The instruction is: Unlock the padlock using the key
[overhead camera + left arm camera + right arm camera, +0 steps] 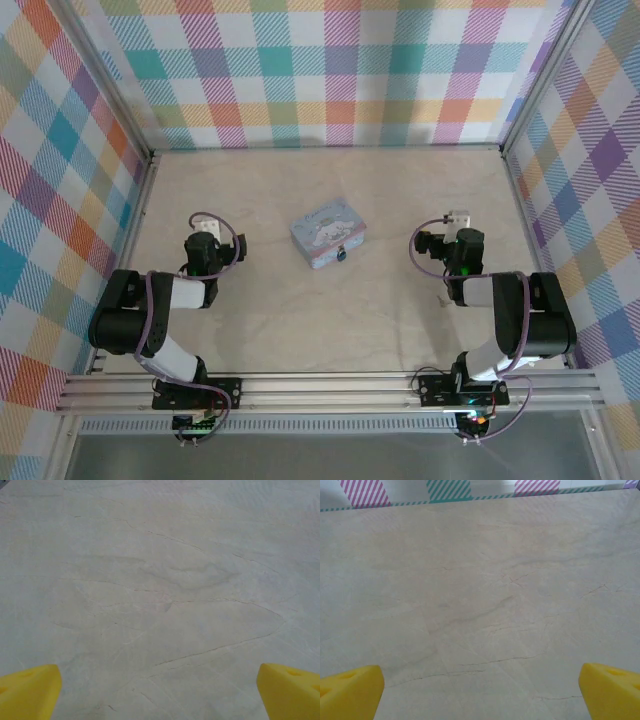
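The tiny dark padlock (pixel 341 254) hangs at the front edge of a pale-blue cartoon tin (pixel 325 236) in the middle of the table. A small thin object that may be the key (pixel 446 298) lies beside the right arm; it is too small to be sure. My left gripper (pixel 205 224) rests left of the tin and my right gripper (pixel 459 218) rests right of it, both well apart from it. In the wrist views the left gripper (pixel 160 695) and the right gripper (pixel 480 692) are open, yellow fingertips (pixel 30 690) wide apart over bare tabletop.
The beige marbled tabletop (pixel 330 330) is enclosed by plaid walls (pixel 330 70) at the back and both sides. The far wall's striped base (pixel 445 492) shows in the right wrist view. An aluminium rail (pixel 330 390) runs along the near edge.
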